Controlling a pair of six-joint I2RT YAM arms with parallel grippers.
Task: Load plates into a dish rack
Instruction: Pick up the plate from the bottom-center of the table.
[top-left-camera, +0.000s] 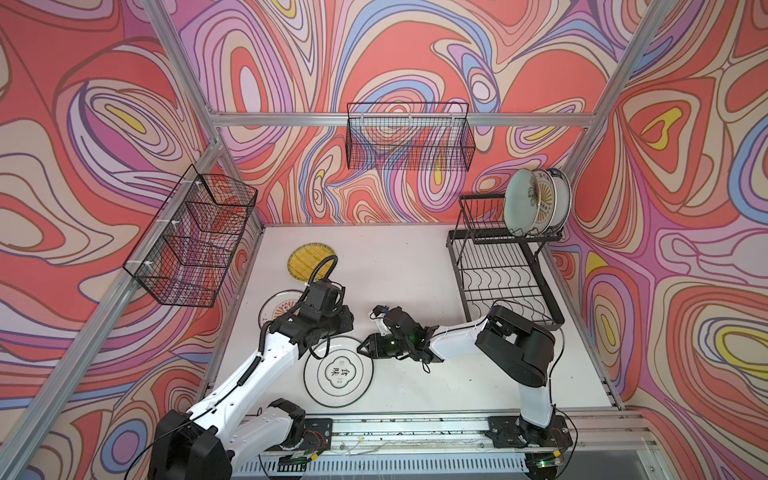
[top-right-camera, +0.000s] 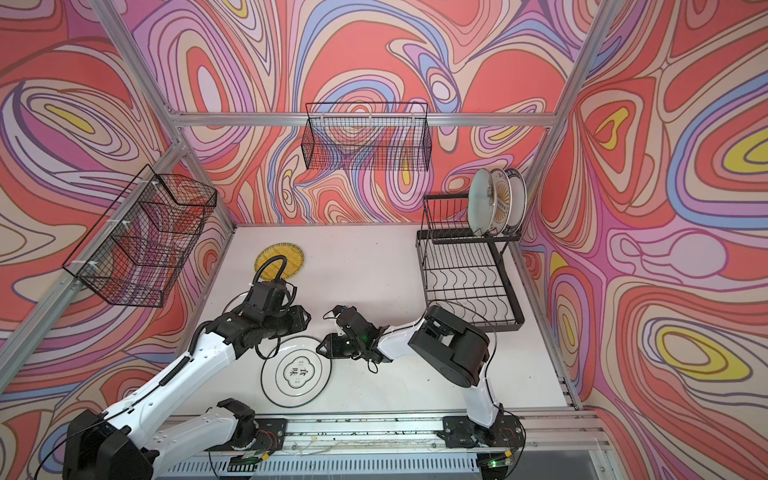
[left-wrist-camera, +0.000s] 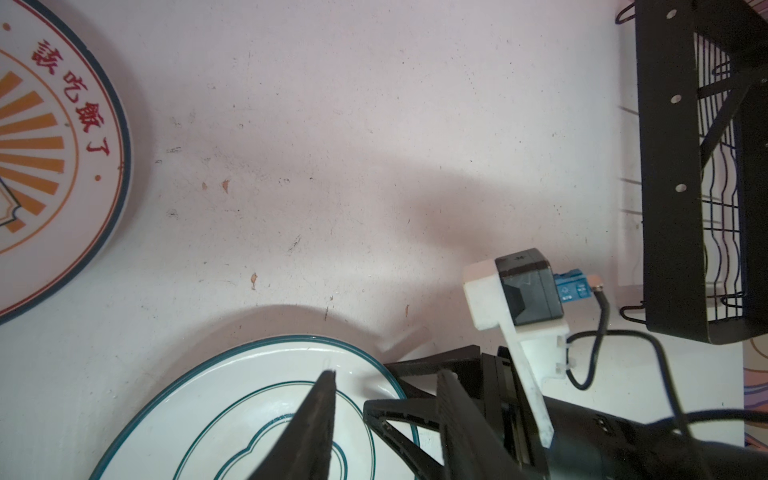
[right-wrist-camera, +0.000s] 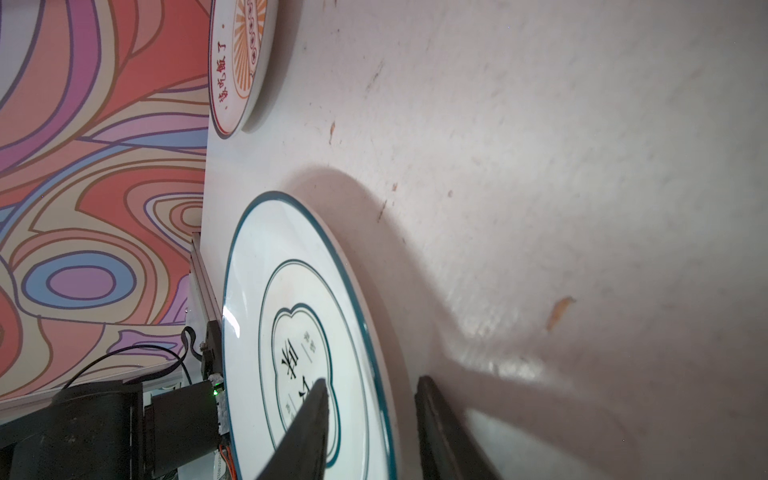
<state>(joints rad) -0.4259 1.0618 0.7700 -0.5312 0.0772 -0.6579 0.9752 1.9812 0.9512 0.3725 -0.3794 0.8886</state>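
A white plate with Chinese characters and a teal rim (top-left-camera: 338, 371) lies near the table's front. My right gripper (right-wrist-camera: 372, 379) stands open astride its rim, with one finger (right-wrist-camera: 316, 415) over the face and the other outside the edge. The rim on that side looks slightly raised. My left gripper (left-wrist-camera: 386, 374) is part open well above the same rim, one finger (left-wrist-camera: 324, 415) over the plate. A yellow striped plate (top-left-camera: 307, 259) and an orange-sunburst plate (top-left-camera: 278, 309) lie flat at the left. The dish rack (top-left-camera: 503, 274) holds three upright plates on its upper tier, the pale green one (top-left-camera: 521, 203) in front.
A black mesh basket (top-left-camera: 409, 137) hangs on the back wall and another (top-left-camera: 195, 237) on the left wall. My right arm's elbow (top-left-camera: 515, 336) overlaps the rack's front corner. An aluminium rail (top-left-camera: 415, 428) runs along the table's front edge.
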